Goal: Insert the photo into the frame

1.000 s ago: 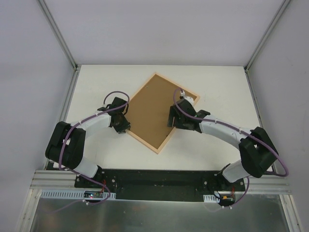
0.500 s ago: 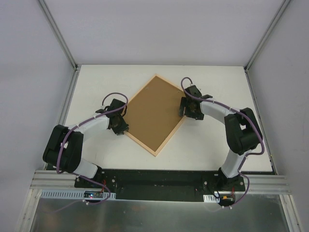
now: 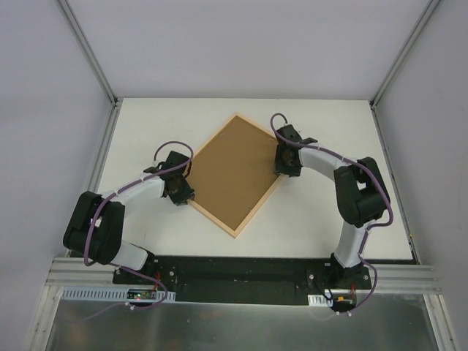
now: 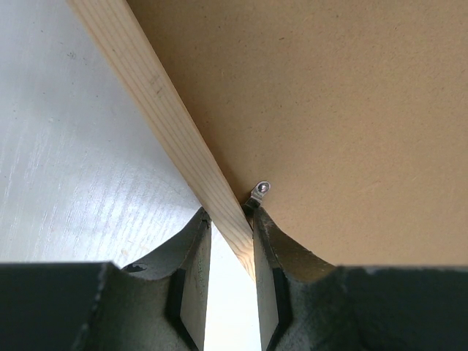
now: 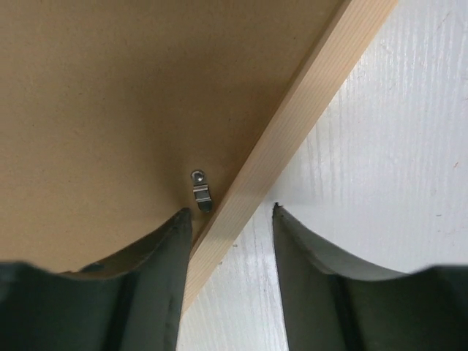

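Since the backing board [image 3: 235, 172] already sits in the face-down frame [image 4: 162, 102], the unseen photo is probably inside, perhaps only clips [image 5: 201, 191] left; the left gripper [image 4: 230, 212] pinches one rail, and the right gripper [image 5: 229, 210] straddles another, half-open and empty.

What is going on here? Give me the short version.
A wooden picture frame lies face down on the white table, turned like a diamond, its brown backing board facing up. The left gripper is closed on the frame's left strip. The right gripper straddles the right strip with its jaws open, one finger beside a small metal clip on the backing. The photo is not in sight in any view, so whether it is under the backing cannot be told.
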Controlling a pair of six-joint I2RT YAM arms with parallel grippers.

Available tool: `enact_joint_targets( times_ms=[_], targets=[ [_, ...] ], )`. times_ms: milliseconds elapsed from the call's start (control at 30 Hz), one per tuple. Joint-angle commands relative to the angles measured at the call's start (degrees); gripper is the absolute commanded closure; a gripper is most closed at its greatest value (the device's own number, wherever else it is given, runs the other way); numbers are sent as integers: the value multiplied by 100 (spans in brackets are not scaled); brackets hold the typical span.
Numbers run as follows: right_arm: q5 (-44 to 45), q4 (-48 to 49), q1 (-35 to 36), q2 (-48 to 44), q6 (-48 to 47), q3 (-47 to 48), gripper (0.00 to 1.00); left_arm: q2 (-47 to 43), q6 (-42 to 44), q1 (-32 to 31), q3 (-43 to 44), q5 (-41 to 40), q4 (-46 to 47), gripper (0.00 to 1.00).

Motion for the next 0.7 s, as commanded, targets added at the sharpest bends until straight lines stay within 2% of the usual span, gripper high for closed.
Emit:
enact_joint_targets(
  times_ms=[0, 400, 667],
  targets=[
    [220, -273, -56, 102, -73, 112, 56, -138, 262, 16, -141, 54, -300, 100],
    [326, -212, -293, 286, 42, 269, 90, -199, 227, -124, -264, 125, -247, 100],
    [273, -229, -521, 585, 33, 647, 94, -59, -317, -984, -290, 160, -142, 100]
  ],
)
